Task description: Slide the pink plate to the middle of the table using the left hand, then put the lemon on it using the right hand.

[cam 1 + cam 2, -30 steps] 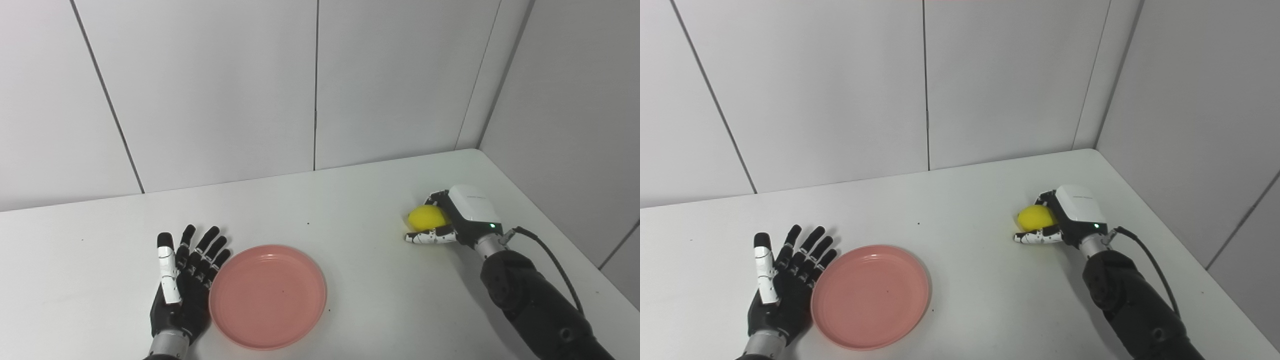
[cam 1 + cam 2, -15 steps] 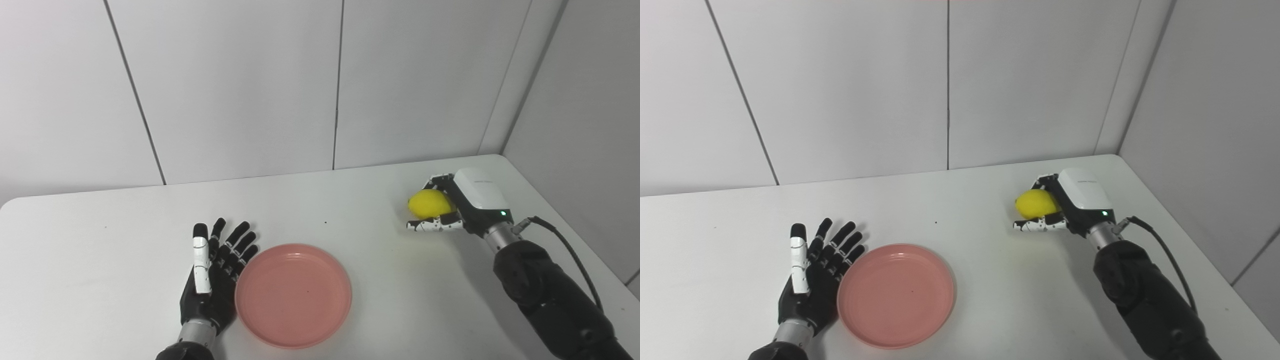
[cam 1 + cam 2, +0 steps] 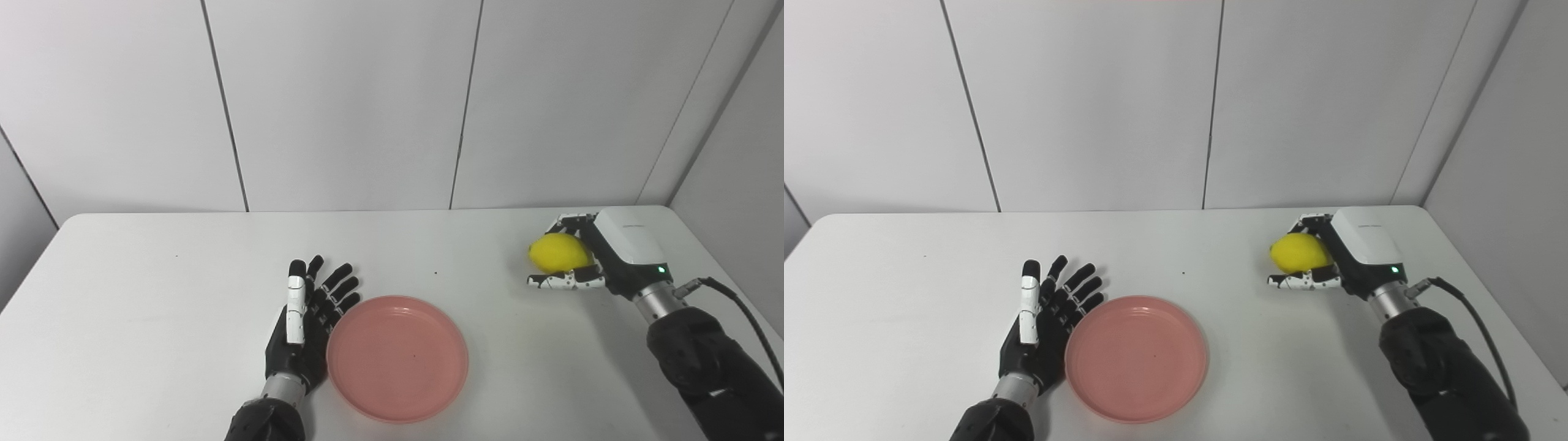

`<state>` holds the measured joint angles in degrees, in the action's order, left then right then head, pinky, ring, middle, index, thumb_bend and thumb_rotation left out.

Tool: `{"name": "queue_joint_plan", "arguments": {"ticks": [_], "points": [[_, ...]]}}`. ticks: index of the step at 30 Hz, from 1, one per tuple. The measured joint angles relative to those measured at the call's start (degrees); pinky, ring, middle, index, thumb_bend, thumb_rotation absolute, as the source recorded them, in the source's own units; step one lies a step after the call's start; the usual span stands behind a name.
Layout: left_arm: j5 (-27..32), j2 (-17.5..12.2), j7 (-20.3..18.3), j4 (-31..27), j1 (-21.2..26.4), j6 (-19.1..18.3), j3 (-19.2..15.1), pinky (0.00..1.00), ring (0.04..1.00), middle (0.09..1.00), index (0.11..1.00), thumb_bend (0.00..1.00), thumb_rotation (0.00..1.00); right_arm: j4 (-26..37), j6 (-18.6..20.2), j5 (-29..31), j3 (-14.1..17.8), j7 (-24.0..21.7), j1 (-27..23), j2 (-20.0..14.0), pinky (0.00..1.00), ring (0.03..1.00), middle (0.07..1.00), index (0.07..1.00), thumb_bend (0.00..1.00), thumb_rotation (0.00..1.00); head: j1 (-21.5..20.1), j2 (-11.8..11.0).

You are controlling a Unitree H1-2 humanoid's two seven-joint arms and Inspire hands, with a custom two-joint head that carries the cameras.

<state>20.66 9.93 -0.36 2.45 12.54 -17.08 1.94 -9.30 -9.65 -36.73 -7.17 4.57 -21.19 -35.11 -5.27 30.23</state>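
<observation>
The pink plate lies flat on the white table, near its front and about midway across. My left hand rests open beside the plate's left rim, palm toward it, fingers spread and pointing away from me. At the right, my right hand is shut on the yellow lemon, which is held a little above the tabletop with a shadow beneath it. In the right eye view the lemon shows clearly between the fingers and thumb.
Grey wall panels stand behind the table and along its right side. The table's left edge and rounded far corners are in view. A black cable runs along my right forearm.
The camera has panned left, shifting the whole picture to the right. My right hand has lifted the lemon slightly off the table. The left hand and plate keep their relation.
</observation>
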Motion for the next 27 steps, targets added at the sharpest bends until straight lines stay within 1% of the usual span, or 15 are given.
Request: {"name": "queue_joint_plan", "arguments": {"ticks": [3, 10, 12, 17, 20, 24, 27], "points": [[-0.02, 0.01, 0.12, 0.16, 0.0, 0.32, 0.33, 0.85, 0.84, 0.839, 0.979, 0.74, 0.89, 0.24, -0.51, -0.19, 0.04, -0.13, -0.21, 0.0, 0.14, 0.184, 0.26, 0.353, 0.59, 0.42, 0.88, 0.0], [-1.08, 0.03, 0.28, 0.65, 0.0, 1.76, 1.22, 0.85, 0.83, 0.84, 0.976, 0.73, 0.9, 4.05, -0.73, -0.67, -0.03, -1.76, -0.88, 0.24, 0.14, 0.185, 0.267, 0.382, 0.59, 0.38, 1.84, 0.0], [-1.07, 0.03, 0.28, 0.7, 0.0, 1.87, 1.27, 0.84, 0.827, 0.838, 0.975, 0.72, 0.9, 4.77, -1.12, -0.66, -0.03, -1.79, -1.24, 0.68, 0.14, 0.188, 0.27, 0.387, 0.59, 0.4, 2.2, 0.0], [-1.07, 0.05, 0.34, 0.94, 0.0, 2.17, 1.45, 0.83, 0.82, 0.834, 0.972, 0.73, 0.89, 7.49, -1.16, -1.03, -0.27, -4.25, -1.67, 1.68, 0.15, 0.197, 0.279, 0.393, 0.59, 0.43, 2.29, -0.17], [-1.06, 0.05, 0.65, 0.99, 0.0, 2.22, 1.42, 0.83, 0.823, 0.83, 0.976, 0.74, 0.89, 8.43, -1.16, -1.13, -0.37, -5.43, -2.36, 2.69, 0.16, 0.206, 0.287, 0.381, 0.59, 0.44, 2.11, -0.26], [-1.02, 0.05, 0.76, 0.99, 0.01, 2.23, 1.56, 0.83, 0.827, 0.834, 0.977, 0.74, 0.89, 9.94, -1.16, -1.24, -1.21, -8.32, -3.14, 3.52, 0.17, 0.218, 0.3, 0.387, 0.59, 0.42, 2.2, -0.35], [-1.02, 0.05, 0.76, 1.0, 0.01, 2.28, 1.57, 0.83, 0.822, 0.828, 0.97, 0.74, 0.88, 10.82, -1.17, -1.45, -1.79, -9.18, -3.71, 4.58, 0.17, 0.216, 0.296, 0.387, 0.6, 0.4, 2.72, -0.44]]}}
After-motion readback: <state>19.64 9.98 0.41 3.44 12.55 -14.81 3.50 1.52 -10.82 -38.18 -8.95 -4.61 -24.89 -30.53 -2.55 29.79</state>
